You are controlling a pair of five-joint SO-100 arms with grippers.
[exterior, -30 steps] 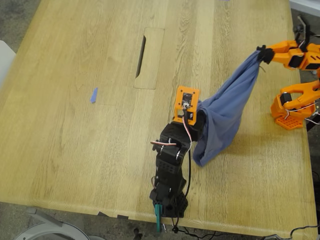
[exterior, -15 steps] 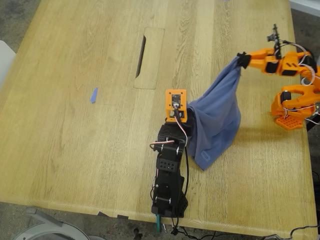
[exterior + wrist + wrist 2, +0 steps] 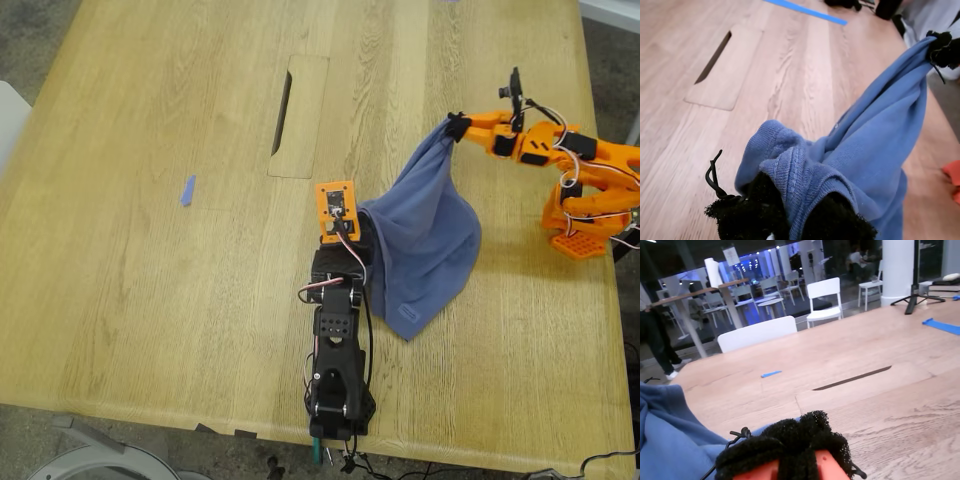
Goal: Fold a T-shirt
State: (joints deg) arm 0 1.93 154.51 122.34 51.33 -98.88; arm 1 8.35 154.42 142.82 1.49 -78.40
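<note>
t-shirt stretches slantwise between my first claw and second claw, both clamped on it.

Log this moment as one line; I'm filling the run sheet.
phase: lifting | my first tool: shut on T-shirt | my second tool: shut on T-shirt | shirt: bunched, hanging between arms, unfolded
</note>
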